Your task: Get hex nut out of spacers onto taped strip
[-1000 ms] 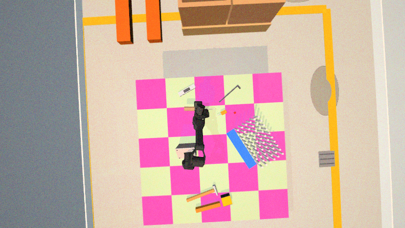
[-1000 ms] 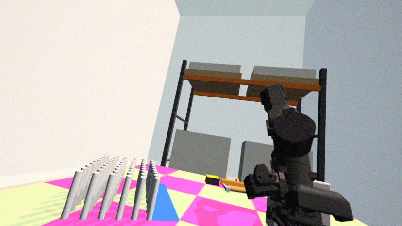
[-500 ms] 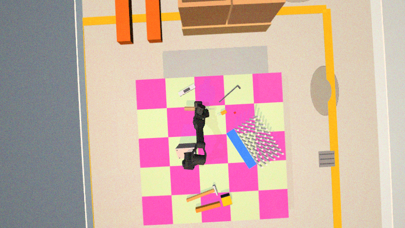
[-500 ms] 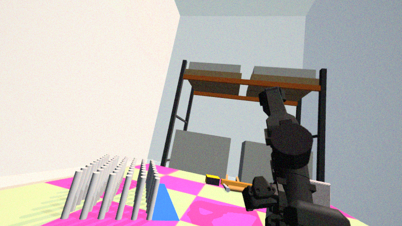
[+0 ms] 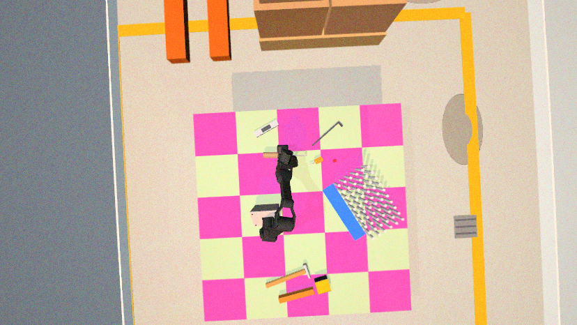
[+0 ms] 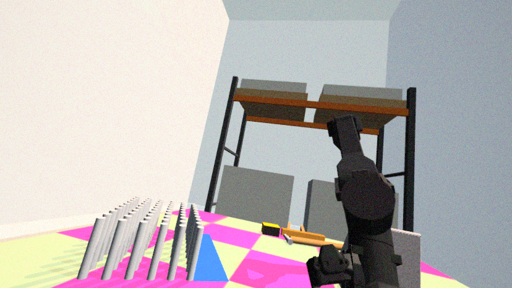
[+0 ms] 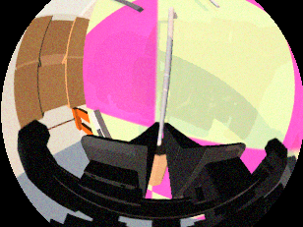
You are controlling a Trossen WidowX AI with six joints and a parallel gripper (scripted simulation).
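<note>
Black gripper (image 5: 293, 155) (image 6: 324, 264) (image 7: 160, 125): its fingers are closed on a slim tool (image 5: 300, 153) (image 7: 168, 70), the pale shaft running out toward 3 o'clock in the top view and the wooden handle (image 5: 270, 154) (image 7: 157, 170) toward 9. In the wrist view the shaft points to 12 o'clock and ends in a small crook.

Taking the gripper as the dial's centre in the top view, an orange-handled piece (image 5: 318, 160) lies near, just past 3 o'clock, with a red dot (image 5: 334, 160) beyond it. A bent grey rod (image 5: 326, 133) lies at 2 o'clock, a white bar (image 5: 265, 128) at 10 to 11. The blue strip (image 5: 343, 211) (image 6: 209, 262) lies between 4 and 5, alongside the upright metal spacers (image 5: 375, 197) (image 6: 134, 246) at 4; the hex nut can't be made out among them. Well apart, a hammer (image 5: 286, 277) lies at 6.
</note>
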